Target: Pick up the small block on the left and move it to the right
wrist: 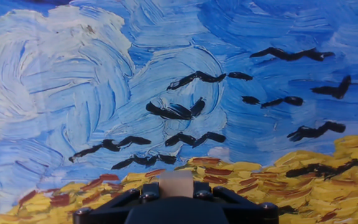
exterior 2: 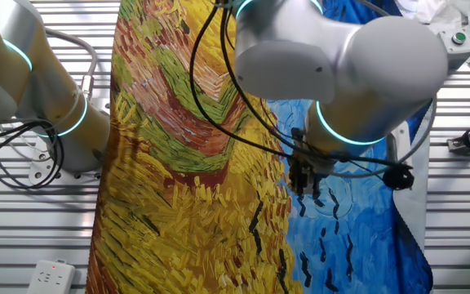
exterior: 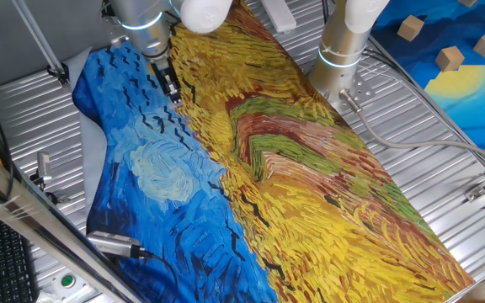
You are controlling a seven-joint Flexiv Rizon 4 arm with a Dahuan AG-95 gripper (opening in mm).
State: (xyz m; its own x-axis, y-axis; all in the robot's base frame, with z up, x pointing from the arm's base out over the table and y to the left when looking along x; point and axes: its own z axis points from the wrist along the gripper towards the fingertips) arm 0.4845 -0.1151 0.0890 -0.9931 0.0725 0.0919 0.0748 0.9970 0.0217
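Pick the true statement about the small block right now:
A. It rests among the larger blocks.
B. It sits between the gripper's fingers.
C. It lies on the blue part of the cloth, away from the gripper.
B: in the hand view the small block shows as a pale cube clamped between the fingers of the gripper, above the painted cloth.

No text, label, brand, number or sign can be read in any of the three views. The painted cloth (exterior: 293, 168) shows only brushwork, and the arm (exterior 2: 341, 57) bears no legible marking.
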